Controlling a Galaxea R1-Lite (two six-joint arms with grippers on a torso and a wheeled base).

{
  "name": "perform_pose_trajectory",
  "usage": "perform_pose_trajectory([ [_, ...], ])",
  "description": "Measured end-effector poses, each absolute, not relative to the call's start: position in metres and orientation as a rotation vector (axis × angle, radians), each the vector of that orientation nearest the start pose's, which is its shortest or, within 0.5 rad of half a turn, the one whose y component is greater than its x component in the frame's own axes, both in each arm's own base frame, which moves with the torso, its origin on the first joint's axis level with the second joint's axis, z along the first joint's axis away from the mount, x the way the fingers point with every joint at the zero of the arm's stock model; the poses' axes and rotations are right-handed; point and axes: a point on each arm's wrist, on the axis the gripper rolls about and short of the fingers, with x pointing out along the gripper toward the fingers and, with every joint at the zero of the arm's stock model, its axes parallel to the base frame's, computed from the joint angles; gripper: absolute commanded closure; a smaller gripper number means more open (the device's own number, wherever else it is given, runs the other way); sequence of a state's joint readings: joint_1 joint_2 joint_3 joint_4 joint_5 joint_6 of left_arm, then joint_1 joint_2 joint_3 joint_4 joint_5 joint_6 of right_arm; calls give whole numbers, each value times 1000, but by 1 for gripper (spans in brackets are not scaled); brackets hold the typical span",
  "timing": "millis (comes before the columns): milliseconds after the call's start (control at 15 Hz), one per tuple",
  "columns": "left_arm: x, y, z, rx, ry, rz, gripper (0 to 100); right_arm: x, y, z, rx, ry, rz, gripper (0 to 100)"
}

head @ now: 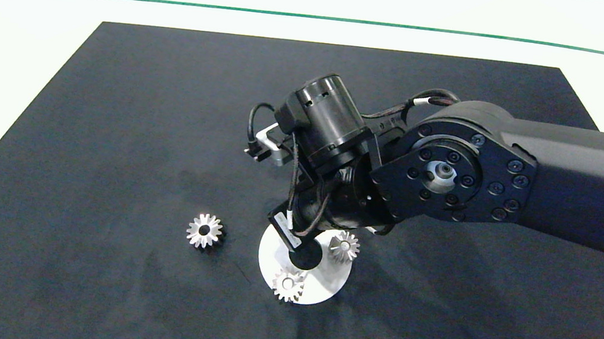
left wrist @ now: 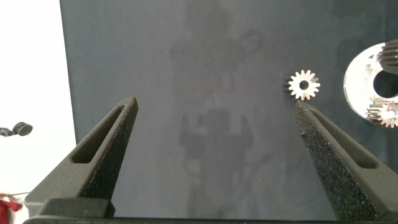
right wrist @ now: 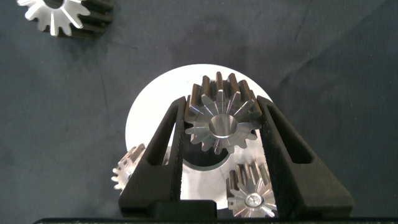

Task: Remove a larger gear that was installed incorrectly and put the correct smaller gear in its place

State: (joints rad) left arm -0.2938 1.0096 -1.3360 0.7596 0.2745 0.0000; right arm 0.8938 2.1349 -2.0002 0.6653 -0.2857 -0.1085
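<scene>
Dark mat (head: 115, 114) carries larger gear (head: 204, 230), white disc (head: 325, 289).

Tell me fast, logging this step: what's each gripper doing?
Left gripper: open, empty, above the mat.
Right gripper: closed on a gear over the white disc.

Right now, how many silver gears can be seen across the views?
4. One lies alone on the dark mat; two sit at the white disc's edge; the fourth sits between the right end effector's fingers over the disc, hidden from the head view.
</scene>
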Motion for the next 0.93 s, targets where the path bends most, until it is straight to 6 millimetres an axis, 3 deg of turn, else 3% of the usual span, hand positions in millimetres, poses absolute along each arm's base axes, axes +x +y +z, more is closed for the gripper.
perform_pose_trajectory([
  [933, 73, -16, 338, 123, 419, -23, 0, 266, 329, 225, -545, 624, 624, 78],
])
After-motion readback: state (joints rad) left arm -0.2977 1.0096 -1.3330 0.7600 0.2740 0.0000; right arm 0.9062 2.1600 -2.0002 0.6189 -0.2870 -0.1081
